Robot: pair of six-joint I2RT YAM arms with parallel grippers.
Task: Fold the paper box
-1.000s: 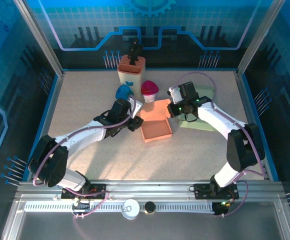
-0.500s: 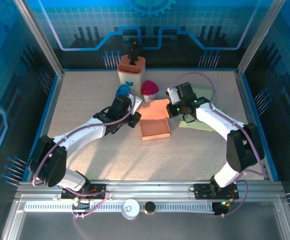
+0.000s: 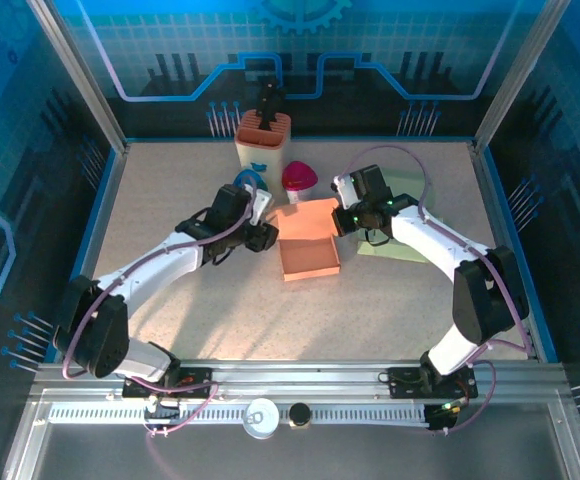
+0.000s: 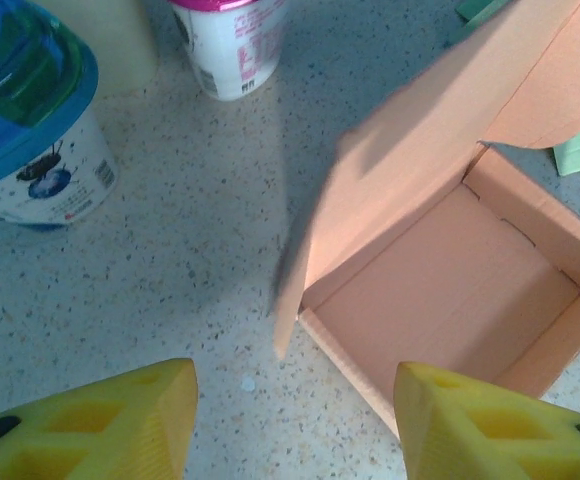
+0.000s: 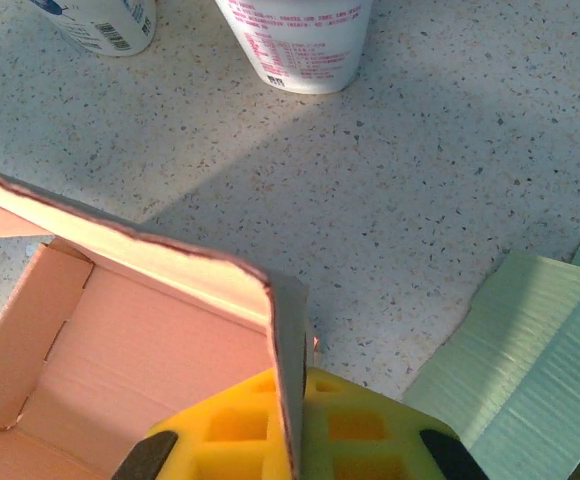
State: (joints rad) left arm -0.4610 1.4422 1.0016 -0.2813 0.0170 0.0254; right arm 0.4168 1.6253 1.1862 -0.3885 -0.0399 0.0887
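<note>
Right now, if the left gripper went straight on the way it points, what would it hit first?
Probably the orange paper box: its near corner lies dead ahead of the open left gripper, though the gripper's height above the table is unclear.

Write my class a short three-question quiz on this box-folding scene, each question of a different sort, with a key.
1. True or false: the left claw is shut on the orange box.
2. What does the right claw pinch? A. the pink-lidded cup B. a wall of the box C. the green sheet
3. Fill the gap: the cup nearest the left claw has a ___ lid.
Key: 1 false, it stands open; 2 B; 3 blue.
</note>
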